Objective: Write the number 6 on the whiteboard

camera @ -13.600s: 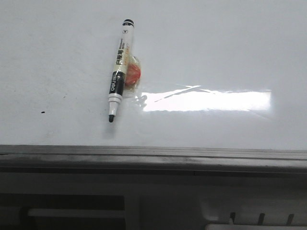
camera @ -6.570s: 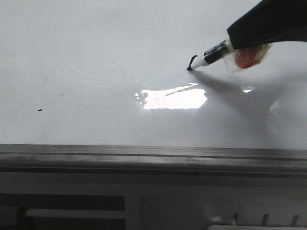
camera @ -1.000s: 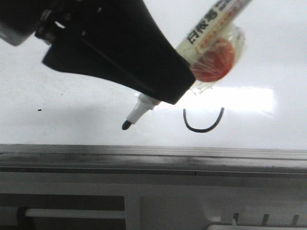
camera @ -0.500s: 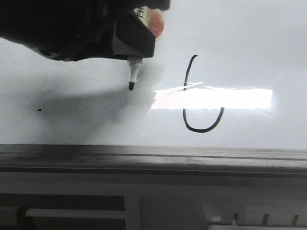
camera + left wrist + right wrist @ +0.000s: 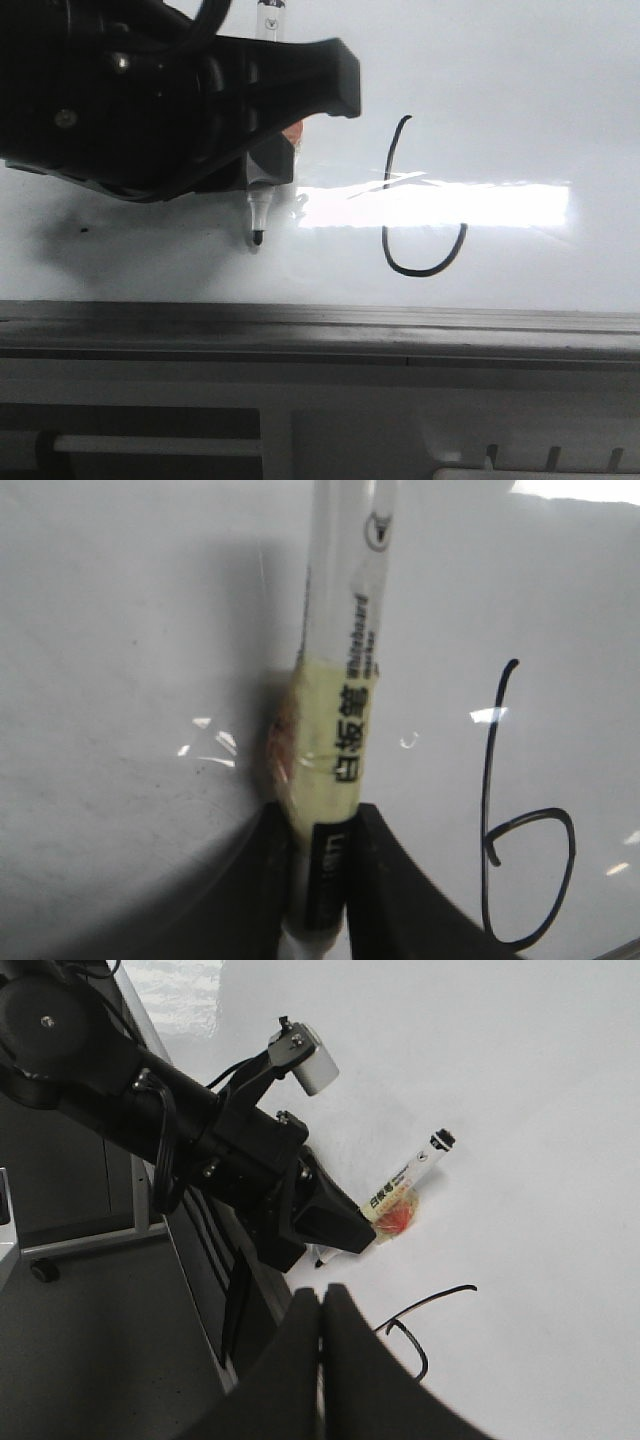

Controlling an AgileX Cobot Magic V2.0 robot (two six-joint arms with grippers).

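Observation:
The whiteboard (image 5: 520, 70) is glossy white with a grey bottom rim (image 5: 320, 325). The number 6 (image 5: 420, 200) is a thin black line on it, right of centre, partly washed out by glare; it also shows in the left wrist view (image 5: 520, 830) and the right wrist view (image 5: 420, 1325). My left gripper (image 5: 268, 165) is shut on a marker (image 5: 345, 710) with a red blob taped to it. The marker tip (image 5: 258, 238) points down, at or just above the board, left of the 6. My right gripper (image 5: 322, 1295) is shut and empty, above the board's near edge.
A tiny black speck (image 5: 83, 232) lies on the board at the left. A bright strip of glare (image 5: 440, 205) crosses the 6. The left arm (image 5: 200, 1140) reaches over the board from its edge. Grey floor and a frame (image 5: 80, 1250) lie beyond that edge.
The left gripper has swung the marker from tilted in front of the 6 to upright at its left. Its tip has come down toward the rim.

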